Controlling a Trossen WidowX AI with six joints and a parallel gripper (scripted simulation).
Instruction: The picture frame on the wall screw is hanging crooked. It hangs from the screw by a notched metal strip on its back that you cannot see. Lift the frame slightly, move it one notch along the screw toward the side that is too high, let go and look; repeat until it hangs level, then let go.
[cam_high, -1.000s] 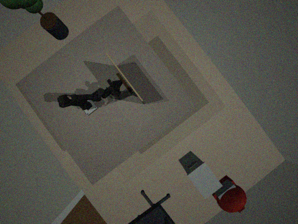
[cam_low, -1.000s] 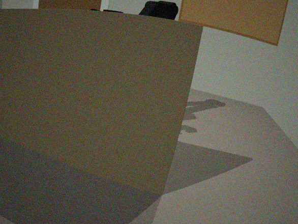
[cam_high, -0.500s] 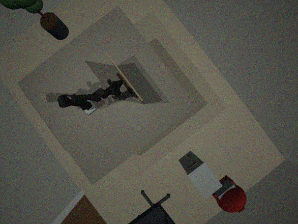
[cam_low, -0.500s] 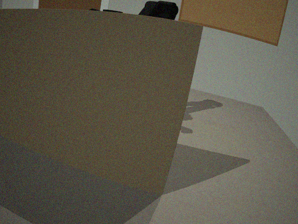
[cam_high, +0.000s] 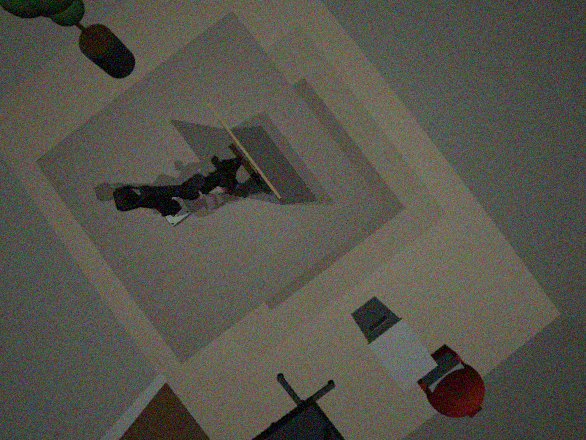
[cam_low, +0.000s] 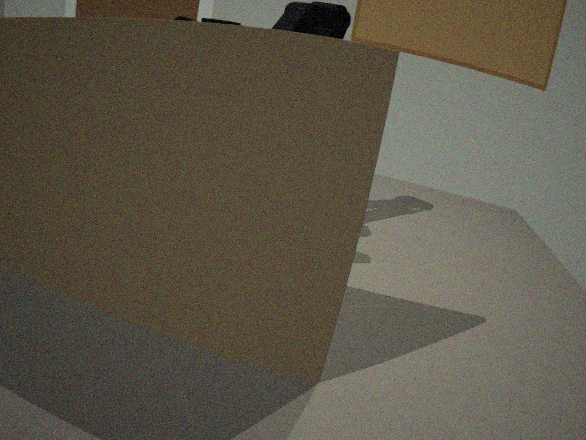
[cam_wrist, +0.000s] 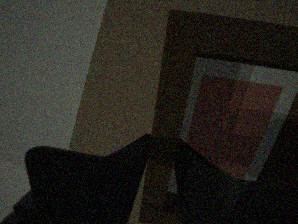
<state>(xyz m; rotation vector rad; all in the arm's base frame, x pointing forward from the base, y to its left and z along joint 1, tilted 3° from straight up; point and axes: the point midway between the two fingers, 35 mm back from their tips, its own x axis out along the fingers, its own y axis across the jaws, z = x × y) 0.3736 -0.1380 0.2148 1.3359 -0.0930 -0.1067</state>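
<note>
The picture frame (cam_wrist: 173, 75) (cam_high: 251, 171) is dark brown, with a white mat around a reddish picture. It hangs on the tan wall panel (cam_high: 220, 121) (cam_low: 190, 165) (cam_wrist: 125, 85), which stands upright on the table. In the wrist view the frame sits tilted. My gripper (cam_wrist: 162, 141) (cam_high: 237, 163) is shut on the frame's lower side bar, one dark finger on each side of it. The top view shows my arm (cam_high: 165, 196) reaching to the panel from the left. The exterior view shows only the panel's bare back. The screw and the notched strip are hidden.
A potted plant (cam_high: 102, 46) stands at the far left corner of the table. A grey and white box (cam_high: 395, 345) and a red object (cam_high: 456, 390) sit near the right edge. A dark stand (cam_high: 303, 397) is at the bottom. An orange board (cam_low: 460, 37) hangs on the room wall.
</note>
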